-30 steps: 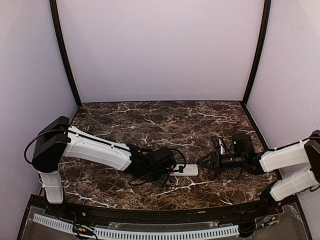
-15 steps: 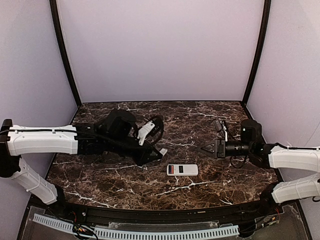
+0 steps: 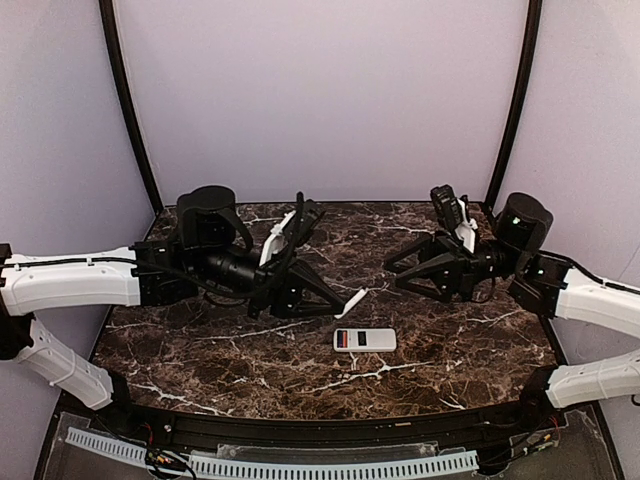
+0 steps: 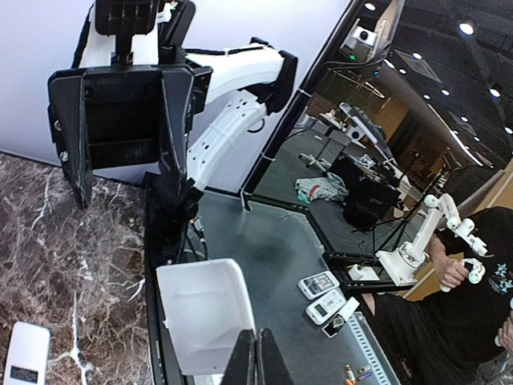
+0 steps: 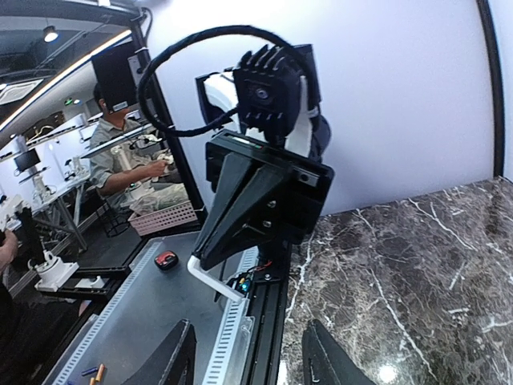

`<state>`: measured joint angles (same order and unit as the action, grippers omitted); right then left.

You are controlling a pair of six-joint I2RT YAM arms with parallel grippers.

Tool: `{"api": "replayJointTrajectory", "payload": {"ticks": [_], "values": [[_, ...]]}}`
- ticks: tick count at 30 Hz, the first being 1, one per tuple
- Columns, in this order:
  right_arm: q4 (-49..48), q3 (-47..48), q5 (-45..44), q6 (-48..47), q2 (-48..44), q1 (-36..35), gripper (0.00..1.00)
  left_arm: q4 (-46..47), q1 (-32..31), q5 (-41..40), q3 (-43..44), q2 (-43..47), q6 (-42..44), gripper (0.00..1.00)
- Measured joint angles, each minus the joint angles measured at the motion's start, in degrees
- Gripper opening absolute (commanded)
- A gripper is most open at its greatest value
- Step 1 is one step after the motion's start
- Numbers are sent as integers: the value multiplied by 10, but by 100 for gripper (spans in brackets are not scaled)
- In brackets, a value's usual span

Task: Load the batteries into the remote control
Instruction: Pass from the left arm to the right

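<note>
The remote control (image 3: 365,340) lies flat on the marble table (image 3: 200,350), white face up, with a red-and-black patch at its left end; its white end also shows in the left wrist view (image 4: 26,353). My left gripper (image 3: 335,298) hangs above and left of it, shut on a thin white cover plate (image 3: 352,302) (image 4: 204,317). My right gripper (image 3: 393,272) is raised above and right of the remote, open and holding nothing (image 5: 252,361). The two grippers face each other. Two tiny cylinders, orange and blue, that look like the batteries (image 5: 94,371) lie on the grey bench off the table.
Purple walls close the table at the back and sides. A black rail (image 3: 330,430) runs along the near edge. Beyond it the grey bench holds spare remotes (image 4: 325,297), a pink basket (image 5: 164,216) and a small red-and-black object (image 5: 166,259). People work nearby.
My left gripper has lifted off the remote and swung up, carrying the white plate. The right gripper has risen from beside the remote and moved back. The remote's red-and-black patch is now uncovered.
</note>
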<state>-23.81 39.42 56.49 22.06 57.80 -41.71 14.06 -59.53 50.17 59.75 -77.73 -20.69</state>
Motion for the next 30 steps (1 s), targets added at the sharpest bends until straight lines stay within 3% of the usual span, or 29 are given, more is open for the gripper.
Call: {"api": "replayJointTrajectory", "payload": {"ticks": [10,20,30], "values": [[-5,40,40,-20,51,-75,40,135,0,52,-5,1,-83,1],[-7,86,41,-30,80,-119,40,199,-12,69,-7,-3,-125,0],[-16,105,41,-35,95,-137,25,238,-14,74,-21,-13,-152,0]]}}
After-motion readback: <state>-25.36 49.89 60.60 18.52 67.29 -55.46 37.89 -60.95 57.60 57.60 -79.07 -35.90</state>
